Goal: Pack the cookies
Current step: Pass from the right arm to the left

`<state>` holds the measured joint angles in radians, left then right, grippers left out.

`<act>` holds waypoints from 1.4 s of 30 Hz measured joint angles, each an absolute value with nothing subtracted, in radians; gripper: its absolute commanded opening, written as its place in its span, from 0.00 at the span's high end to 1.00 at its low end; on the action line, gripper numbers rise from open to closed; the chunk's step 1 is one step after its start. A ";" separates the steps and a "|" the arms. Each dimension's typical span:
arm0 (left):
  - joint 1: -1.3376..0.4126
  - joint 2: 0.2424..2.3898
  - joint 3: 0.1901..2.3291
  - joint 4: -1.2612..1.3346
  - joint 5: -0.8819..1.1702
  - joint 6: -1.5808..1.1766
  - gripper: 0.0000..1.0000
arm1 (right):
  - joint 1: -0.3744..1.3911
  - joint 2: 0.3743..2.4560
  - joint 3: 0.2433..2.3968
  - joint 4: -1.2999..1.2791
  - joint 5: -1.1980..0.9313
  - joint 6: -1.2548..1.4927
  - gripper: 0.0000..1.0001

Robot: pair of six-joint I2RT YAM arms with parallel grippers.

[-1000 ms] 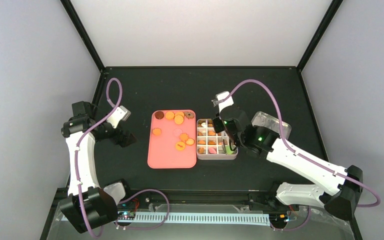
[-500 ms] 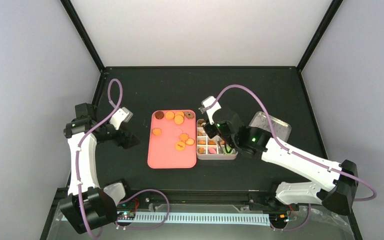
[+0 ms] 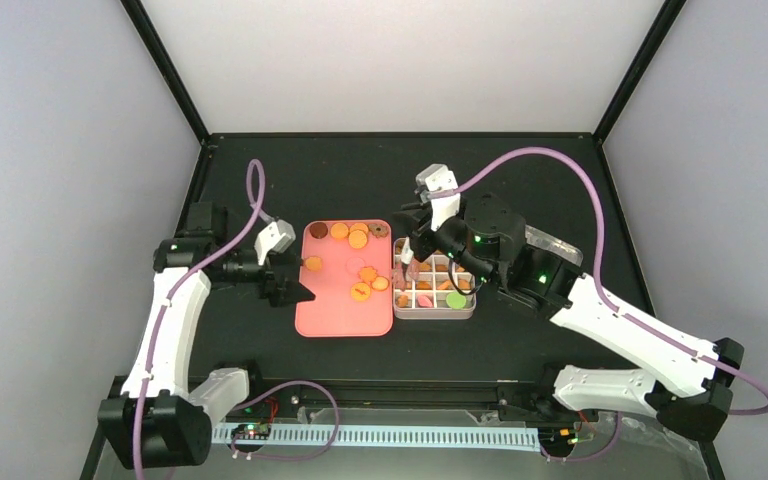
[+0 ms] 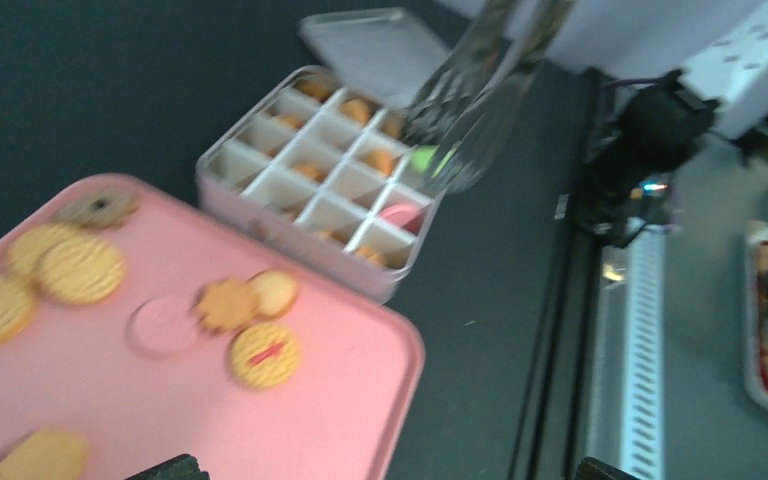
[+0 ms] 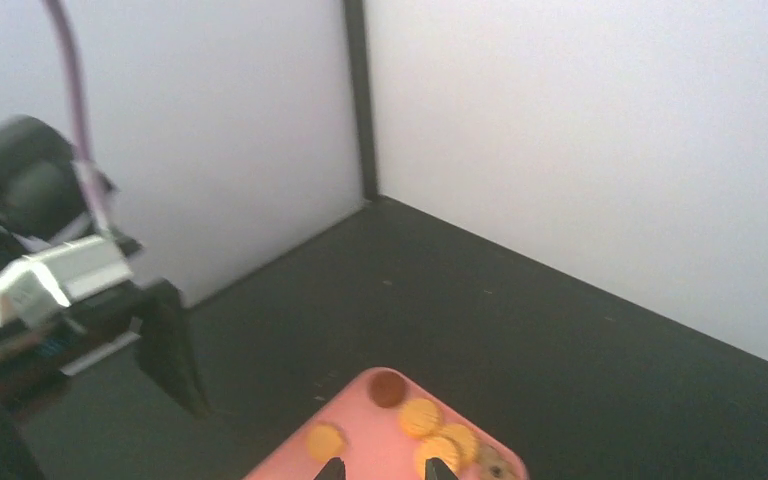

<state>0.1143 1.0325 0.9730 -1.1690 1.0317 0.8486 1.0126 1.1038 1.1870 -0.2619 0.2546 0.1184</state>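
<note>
Several cookies (image 3: 358, 238), mostly orange and one dark brown (image 3: 318, 230), lie on a pink tray (image 3: 335, 318); they also show in the left wrist view (image 4: 80, 268) and the right wrist view (image 5: 420, 417). More cookies fill a white compartment box (image 3: 436, 313), with a green one (image 3: 455, 299) at its front right. My right gripper (image 3: 428, 238) hovers over the box's left side, shut on metal tongs (image 4: 475, 110) whose tips hang above the box (image 4: 290, 240). My left gripper (image 3: 300, 282) is open and empty at the tray's left edge.
A clear lid (image 3: 552, 246) lies right of the box, partly under my right arm, and shows in the left wrist view (image 4: 375, 45). Black frame posts and pale walls enclose the black table. The table's near rail (image 4: 620, 330) runs at the front.
My left arm has swung right to the tray's left edge. My right arm has lifted from the box's front right toward its back left, leaving the green cookie in the box.
</note>
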 measured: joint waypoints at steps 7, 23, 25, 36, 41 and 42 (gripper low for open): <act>-0.054 1.024 0.973 -1.163 1.170 0.815 0.08 | 1.014 1.108 1.168 -0.142 0.056 0.204 0.91; -0.186 1.141 1.053 -1.343 1.286 0.960 0.35 | 1.015 1.178 1.166 0.014 -0.098 0.310 0.93; -0.187 1.150 1.053 -1.359 1.286 0.973 0.36 | 1.015 1.198 1.169 0.023 -0.109 0.318 0.93; -0.192 1.139 1.050 -1.342 1.250 0.952 0.43 | 1.015 1.225 1.194 0.054 -0.152 0.325 0.93; -0.204 1.134 1.050 -1.338 1.245 0.947 0.50 | 1.015 1.226 1.200 0.076 -0.176 0.332 0.93; -0.207 1.134 1.050 -1.338 1.245 0.947 0.53 | 1.015 1.227 1.201 0.082 -0.184 0.337 0.93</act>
